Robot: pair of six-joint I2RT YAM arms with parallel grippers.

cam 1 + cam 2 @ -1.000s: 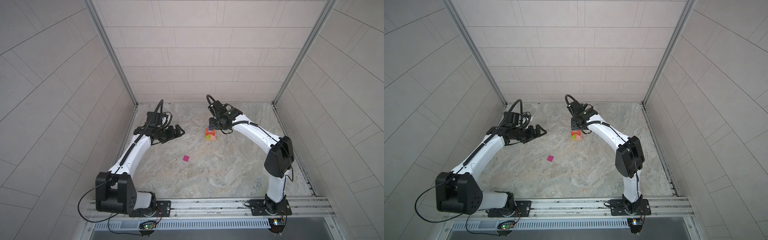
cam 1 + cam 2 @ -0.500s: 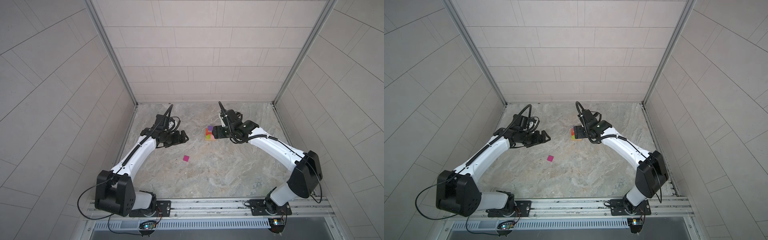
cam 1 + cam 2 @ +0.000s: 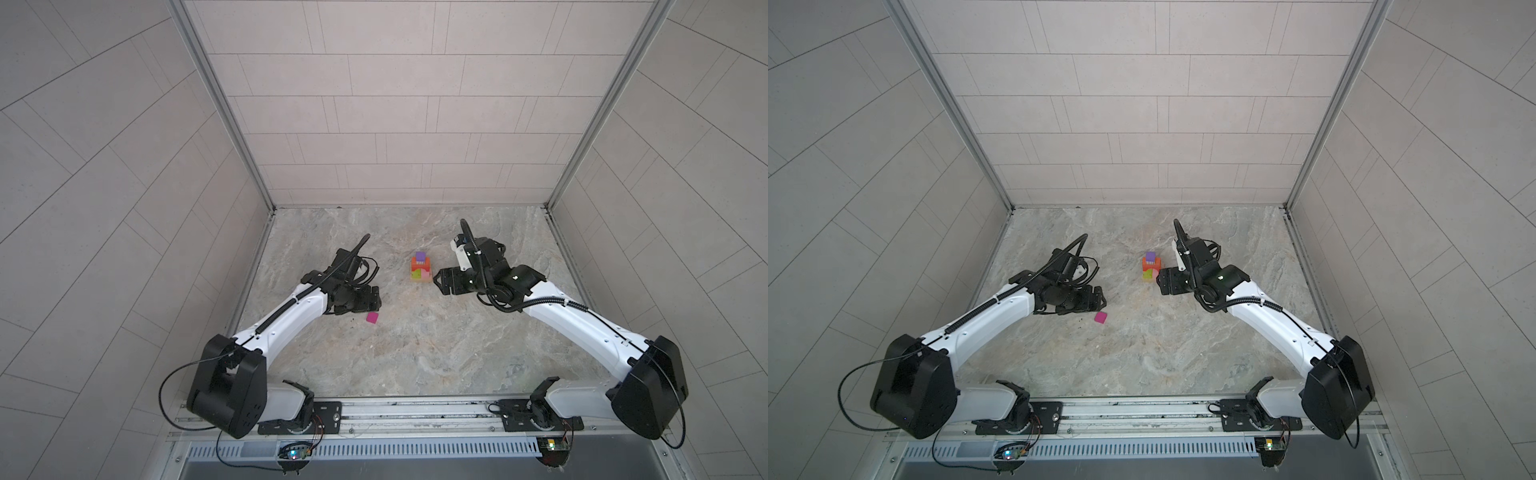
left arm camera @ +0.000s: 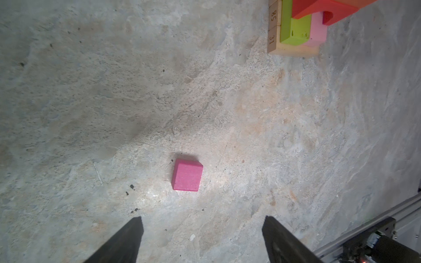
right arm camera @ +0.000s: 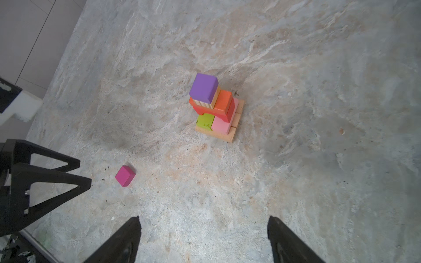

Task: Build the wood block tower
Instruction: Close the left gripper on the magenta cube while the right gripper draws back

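The tower (image 5: 216,113) stands at mid-table in both top views (image 3: 420,272) (image 3: 1151,272). It has tan bars at the base, then green and pink blocks, a red arch and an orange block, a ridged tan piece, and a purple cube (image 5: 203,88) on top. My right gripper (image 5: 204,219) is open and empty, just right of the tower (image 3: 436,282). A magenta cube (image 4: 187,174) lies alone on the floor (image 3: 372,318). My left gripper (image 4: 202,220) is open right behind it (image 3: 376,297), apart from it. The tower's base shows at the edge of the left wrist view (image 4: 296,34).
The marble floor (image 3: 415,353) is walled by tiled panels at the back and on both sides. A metal rail (image 3: 395,415) with both arm bases runs along the front edge. My left gripper (image 5: 85,172) shows in the right wrist view beside the magenta cube (image 5: 125,175).
My right gripper has opened and drawn back to the right of the tower, and the purple cube now shows on top. My left gripper has moved down toward the magenta cube.
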